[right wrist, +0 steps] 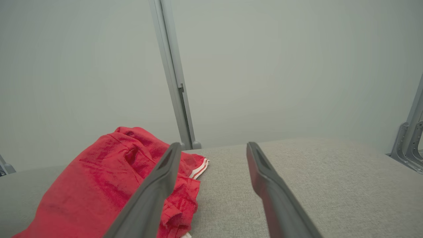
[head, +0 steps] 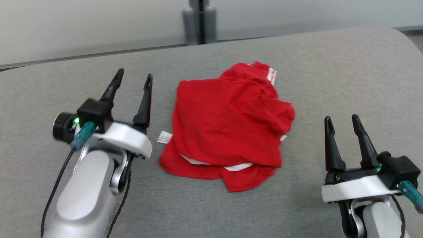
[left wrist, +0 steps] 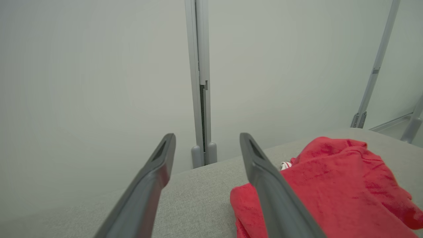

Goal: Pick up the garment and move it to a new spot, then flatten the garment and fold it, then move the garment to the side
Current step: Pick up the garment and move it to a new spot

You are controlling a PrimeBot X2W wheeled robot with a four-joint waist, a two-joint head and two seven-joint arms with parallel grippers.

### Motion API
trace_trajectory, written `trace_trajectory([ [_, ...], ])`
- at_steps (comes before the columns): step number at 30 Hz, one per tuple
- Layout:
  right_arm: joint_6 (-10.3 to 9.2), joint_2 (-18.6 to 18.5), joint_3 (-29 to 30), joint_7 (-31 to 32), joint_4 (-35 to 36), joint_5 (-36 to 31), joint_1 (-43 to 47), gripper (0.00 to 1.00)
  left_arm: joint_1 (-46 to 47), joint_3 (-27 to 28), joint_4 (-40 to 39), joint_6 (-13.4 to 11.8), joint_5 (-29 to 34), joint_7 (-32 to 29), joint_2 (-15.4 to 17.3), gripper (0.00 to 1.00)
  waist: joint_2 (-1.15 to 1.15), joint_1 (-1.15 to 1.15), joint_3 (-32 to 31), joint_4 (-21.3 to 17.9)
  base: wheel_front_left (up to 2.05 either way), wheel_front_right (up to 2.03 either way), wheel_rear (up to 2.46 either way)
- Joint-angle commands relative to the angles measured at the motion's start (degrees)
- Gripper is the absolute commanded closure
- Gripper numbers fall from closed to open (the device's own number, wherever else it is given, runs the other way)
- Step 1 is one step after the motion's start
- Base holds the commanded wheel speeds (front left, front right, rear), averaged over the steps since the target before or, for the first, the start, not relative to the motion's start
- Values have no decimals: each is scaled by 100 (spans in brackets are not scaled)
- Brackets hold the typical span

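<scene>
The garment [head: 228, 122] is a red shirt with white trim, lying in a rumpled, loosely folded heap in the middle of the grey padded table [head: 347, 76]. A white label sticks out at its left edge. My left gripper [head: 134, 75] stands open just left of the heap, fingers apart and holding nothing. In the left wrist view the garment [left wrist: 333, 188] lies to the right of my left gripper [left wrist: 207, 140]. My right gripper [head: 342, 119] is open near the table's front right, apart from the cloth. In the right wrist view the garment [right wrist: 105, 185] lies left of my right gripper [right wrist: 214, 147].
A grey post [head: 199, 21] stands behind the table's far edge against a pale wall. Metal frame legs [left wrist: 373, 82] show at the right in the left wrist view. The table's right end is rounded.
</scene>
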State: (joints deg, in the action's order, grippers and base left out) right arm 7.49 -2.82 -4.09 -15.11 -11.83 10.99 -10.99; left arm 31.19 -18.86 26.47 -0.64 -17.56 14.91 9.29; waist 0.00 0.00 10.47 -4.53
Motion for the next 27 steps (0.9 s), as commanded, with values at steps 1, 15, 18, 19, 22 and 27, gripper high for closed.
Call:
trace_trajectory([
  [1, 0, -14, 18, -9, -2, -27, 63, 0, -203, 61, -170, -47, 61, 29, 63, 0, 0, 0, -212, 349, 0, 0, 0],
  [15, 0, -13, -65, -8, -106, -55, 266, 0, -1991, 640, -1338, -127, 456, 27, -166, 0, 0, 0, -429, 753, 0, 0, 0],
  [18, 0, -15, -74, -9, -124, -71, 263, 0, -2103, 735, -1382, -47, 525, 28, -287, 0, 0, 0, -455, 746, 0, 0, 0],
  [19, 0, -13, -79, -9, -129, -75, 264, 0, -2122, 754, -1380, -26, 551, 28, -313, 0, 0, 0, -460, 741, 0, 0, 0],
  [22, 0, -13, -88, -9, -136, -83, 262, 0, -2100, 808, -1348, 68, 640, 28, -365, 0, 0, 0, -471, 727, 0, 0, 0],
  [27, 0, -13, -118, -8, -159, -58, 239, 0, -2022, 877, -1292, 244, 657, 28, -458, 0, 0, 0, -471, 670, 0, 0, 0],
])
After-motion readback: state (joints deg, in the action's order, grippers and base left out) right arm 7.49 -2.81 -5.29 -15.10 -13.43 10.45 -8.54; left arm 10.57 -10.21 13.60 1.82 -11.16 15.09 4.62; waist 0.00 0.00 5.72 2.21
